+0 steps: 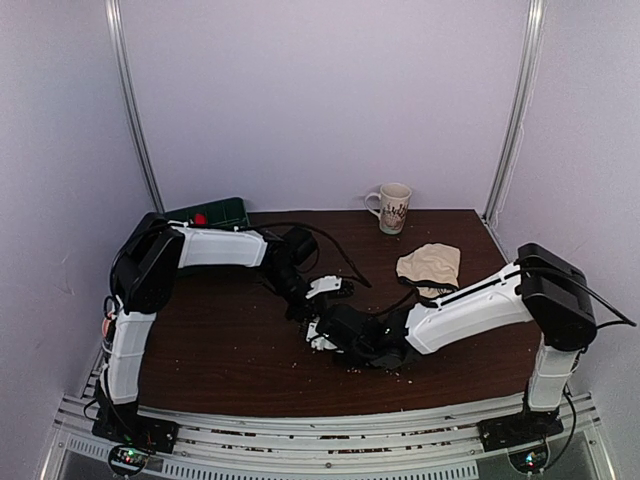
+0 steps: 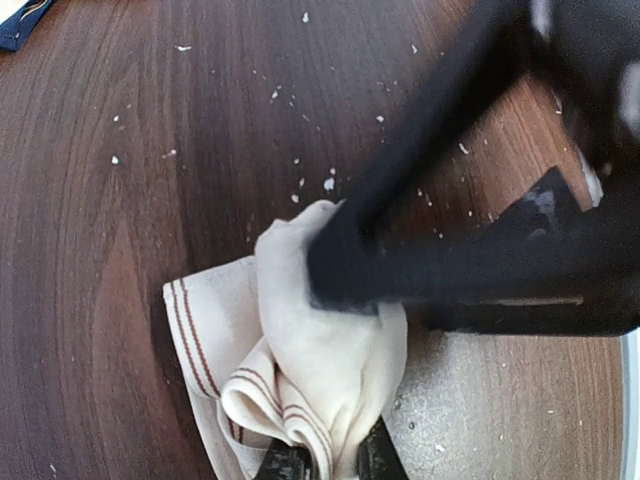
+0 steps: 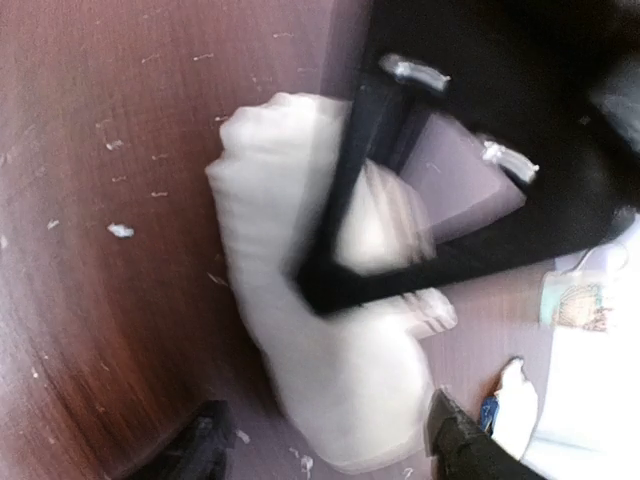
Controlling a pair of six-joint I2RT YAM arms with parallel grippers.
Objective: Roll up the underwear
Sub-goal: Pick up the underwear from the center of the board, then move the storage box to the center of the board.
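Note:
The underwear (image 2: 320, 370) is a cream cloth with thin brown stripes, bunched up on the dark wooden table (image 2: 150, 150). In the left wrist view my left gripper (image 2: 330, 465) is shut on its lower folds, pinching the fabric between both fingers. A black finger (image 2: 400, 270) of the right gripper lies across the top of the bundle. In the right wrist view the underwear (image 3: 340, 390) sits between the spread fingers of my right gripper (image 3: 330, 452), which is open. From above, both grippers meet over the underwear (image 1: 319, 338) at the table's middle.
A beige cloth (image 1: 430, 265) lies at the right rear of the table. A patterned mug (image 1: 392, 207) stands at the back edge and a green box (image 1: 212, 213) at the back left. White crumbs are scattered over the table (image 1: 220, 340).

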